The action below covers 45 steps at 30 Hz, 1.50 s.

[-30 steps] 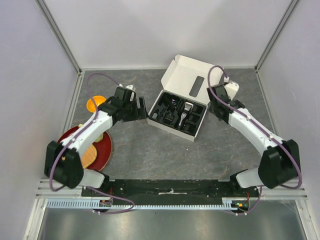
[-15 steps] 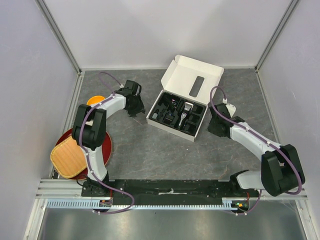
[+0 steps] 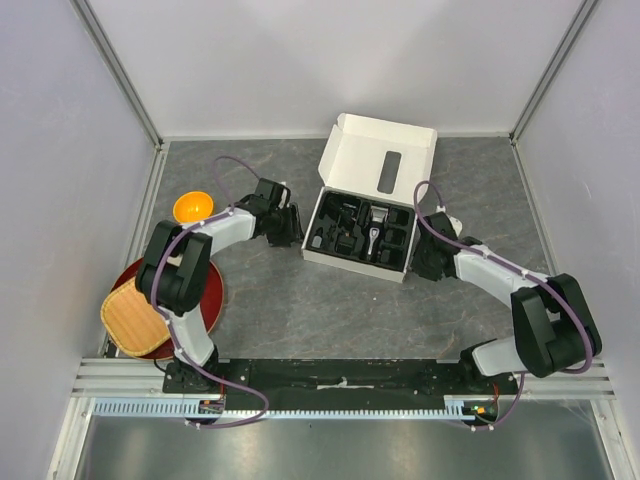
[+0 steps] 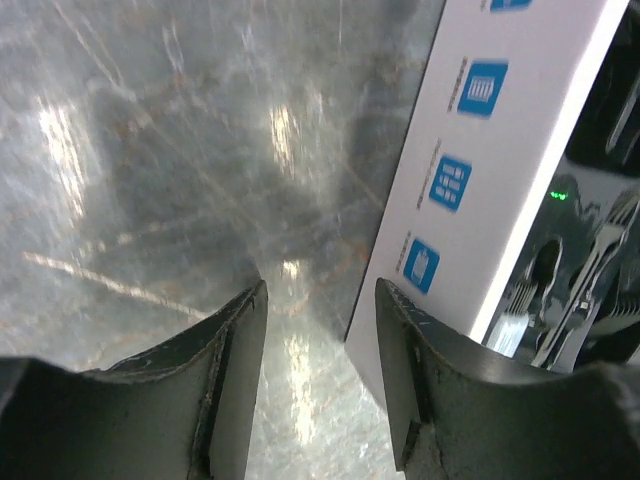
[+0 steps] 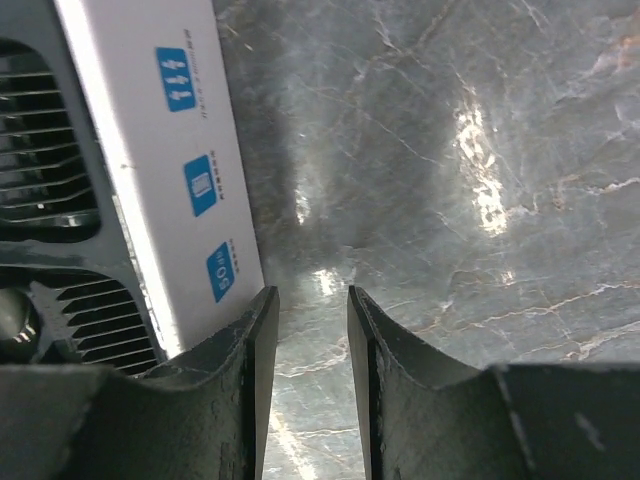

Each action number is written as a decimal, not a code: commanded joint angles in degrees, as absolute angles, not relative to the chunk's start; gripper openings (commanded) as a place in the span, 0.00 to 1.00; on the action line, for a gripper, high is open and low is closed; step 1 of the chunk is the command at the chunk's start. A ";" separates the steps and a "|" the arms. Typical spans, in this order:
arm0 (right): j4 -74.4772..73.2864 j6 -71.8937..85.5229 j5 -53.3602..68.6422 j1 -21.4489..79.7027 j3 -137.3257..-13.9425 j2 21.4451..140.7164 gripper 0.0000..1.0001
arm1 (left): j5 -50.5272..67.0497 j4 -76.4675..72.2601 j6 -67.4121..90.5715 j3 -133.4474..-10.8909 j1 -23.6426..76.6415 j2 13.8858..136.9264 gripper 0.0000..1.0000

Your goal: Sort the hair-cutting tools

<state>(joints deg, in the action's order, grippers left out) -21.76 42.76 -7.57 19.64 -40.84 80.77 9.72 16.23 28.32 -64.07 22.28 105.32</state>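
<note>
The white cardboard box (image 3: 392, 268) lies open in the middle of the table, lid (image 3: 380, 155) folded back. Its black tray holds the black-and-silver hair clipper (image 3: 373, 228) and black guard combs (image 3: 338, 225). My left gripper (image 3: 288, 228) is low on the table at the box's left wall, open and empty. In the left wrist view (image 4: 320, 292) the box wall (image 4: 480, 150) stands just off the right finger. My right gripper (image 3: 425, 262) is low at the box's right wall, open and empty. In the right wrist view (image 5: 311, 296) its left finger sits beside the box wall (image 5: 170, 150), with ribbed guard combs (image 5: 50, 150) behind. Cable, brush and bottle cannot be made out.
An orange bowl (image 3: 193, 207) sits at the far left. A red round tray (image 3: 208, 300) with a woven mat (image 3: 135, 322) lies at the near left. Side walls close in the table left, right and back.
Both grippers have dropped in against the box, one on each side. The box has turned a little and now sits squarer between them.
</note>
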 commanded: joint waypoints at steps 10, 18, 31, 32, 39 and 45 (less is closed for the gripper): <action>-21.53 42.63 -3.51 19.86 -31.56 68.66 0.42 | 12.49 6.59 31.11 -45.97 33.47 86.93 0.55; -34.44 44.21 -18.70 17.50 -40.31 60.30 0.48 | -7.17 18.96 34.80 -48.59 32.61 78.32 0.61; -23.66 39.99 -6.60 -2.26 -60.11 85.05 0.52 | 11.68 21.62 36.65 -81.52 13.20 103.84 0.66; -21.47 39.12 -3.29 -3.16 -61.68 87.51 0.52 | 13.60 21.62 37.43 -83.56 12.57 106.06 0.66; -9.24 37.71 10.35 -6.59 -65.04 102.90 0.50 | 20.21 19.09 35.16 -100.09 11.16 123.83 0.66; -5.98 38.49 13.70 -6.68 -69.69 111.25 0.50 | 27.06 12.31 34.71 -105.20 11.25 131.55 0.66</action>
<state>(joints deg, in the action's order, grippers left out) -12.34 38.89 8.51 -6.83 -64.82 106.74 19.46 18.41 35.29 -100.01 10.85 128.40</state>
